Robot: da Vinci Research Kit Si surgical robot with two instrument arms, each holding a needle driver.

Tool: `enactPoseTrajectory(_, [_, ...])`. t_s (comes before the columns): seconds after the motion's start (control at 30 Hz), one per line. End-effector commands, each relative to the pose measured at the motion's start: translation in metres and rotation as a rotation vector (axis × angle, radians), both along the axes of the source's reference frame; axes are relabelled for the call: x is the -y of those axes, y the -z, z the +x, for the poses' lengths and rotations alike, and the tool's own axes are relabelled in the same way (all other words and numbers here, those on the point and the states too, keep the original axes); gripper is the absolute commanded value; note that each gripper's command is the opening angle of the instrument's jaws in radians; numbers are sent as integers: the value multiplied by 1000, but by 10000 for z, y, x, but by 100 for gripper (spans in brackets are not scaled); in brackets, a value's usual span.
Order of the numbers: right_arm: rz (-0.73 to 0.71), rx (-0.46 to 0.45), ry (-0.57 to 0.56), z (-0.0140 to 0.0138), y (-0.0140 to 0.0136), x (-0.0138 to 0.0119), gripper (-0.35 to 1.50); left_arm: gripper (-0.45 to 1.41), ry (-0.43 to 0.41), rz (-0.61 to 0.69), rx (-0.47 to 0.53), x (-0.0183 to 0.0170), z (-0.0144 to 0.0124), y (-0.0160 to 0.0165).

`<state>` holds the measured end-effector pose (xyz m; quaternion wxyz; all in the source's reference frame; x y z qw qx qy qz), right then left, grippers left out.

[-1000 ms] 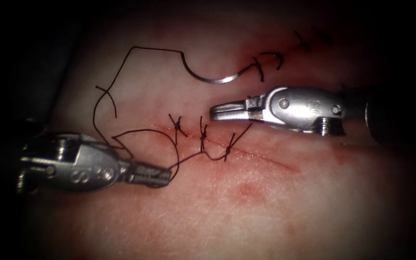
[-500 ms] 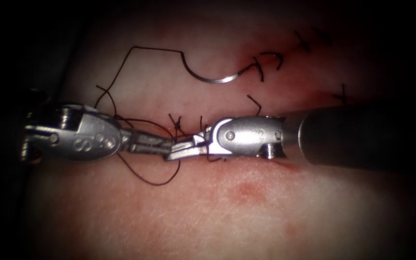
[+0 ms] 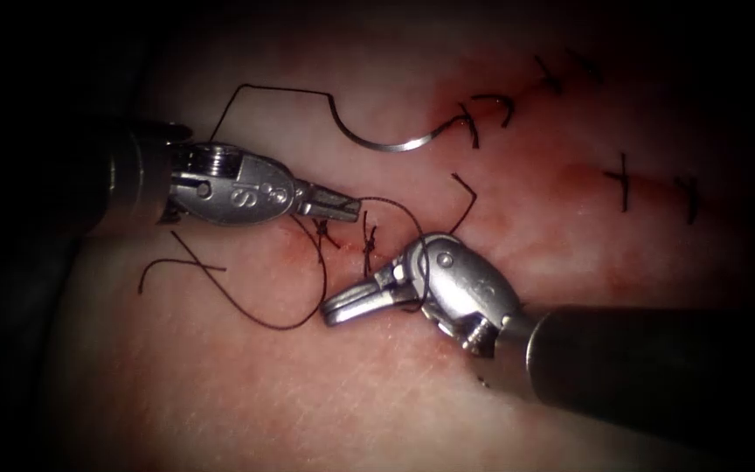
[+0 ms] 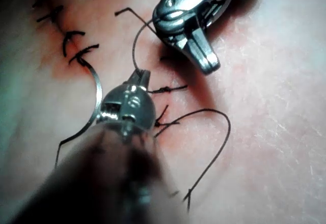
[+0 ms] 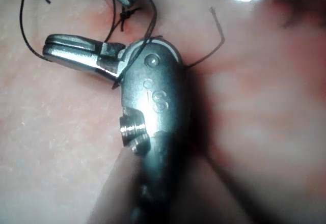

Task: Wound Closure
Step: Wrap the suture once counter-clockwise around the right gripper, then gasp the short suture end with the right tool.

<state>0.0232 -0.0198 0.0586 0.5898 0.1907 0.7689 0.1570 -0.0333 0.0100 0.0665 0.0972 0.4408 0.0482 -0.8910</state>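
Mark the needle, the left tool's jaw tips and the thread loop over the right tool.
needle [image 3: 395, 145]: endoscope view, mid-curve, lying free on the tissue.
left tool [image 3: 347, 207]: endoscope view, tips, shut on thread.
thread [image 3: 425, 262]: endoscope view, strand draped over the right tool's wrist.

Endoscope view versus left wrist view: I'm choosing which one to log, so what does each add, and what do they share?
The endoscope view adds stitches further right along the cut. The left wrist view adds a close look at the left pincer, shut on the thread. Both show the needle lying free on the tissue, unheld, and the right pincer with thread looped round its body.
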Motion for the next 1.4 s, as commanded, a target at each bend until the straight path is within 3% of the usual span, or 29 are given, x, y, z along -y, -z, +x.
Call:
enactPoseTrajectory(0.03, [36,8,-95,9,1,8,-35,-45,-3,4,2,1,-9,-11])
enactPoseTrajectory(0.3, [103,36,-291,-8,18,6,-35,-45,-22,26,18,13,-28,-26])
enactPoseTrajectory(0.37, [93,32,-261,-9,21,5,-35,-45,-23,27,22,16,-30,-25])
enactPoseTrajectory(0.6, [162,141,-458,-8,33,6,-35,-45,-33,30,48,29,-32,-21])
enactPoseTrajectory(0.83, [290,294,-776,-6,38,23,-35,-45,-36,37,72,42,-41,-11])
enactPoseTrajectory(0.97, [371,282,-946,-18,40,34,-35,-45,-37,39,76,42,-42,-9])
enactPoseTrajectory(1.1, [450,280,-1041,-20,35,40,-35,-45,-36,39,77,42,-45,-8])
enactPoseTrajectory(1.2, [479,256,-1125,-19,27,46,-25,-45,-34,42,81,43,-50,-5])
enactPoseTrajectory(1.4, [524,206,-1236,-20,11,52,14,-45,-26,51,83,40,-56,0])
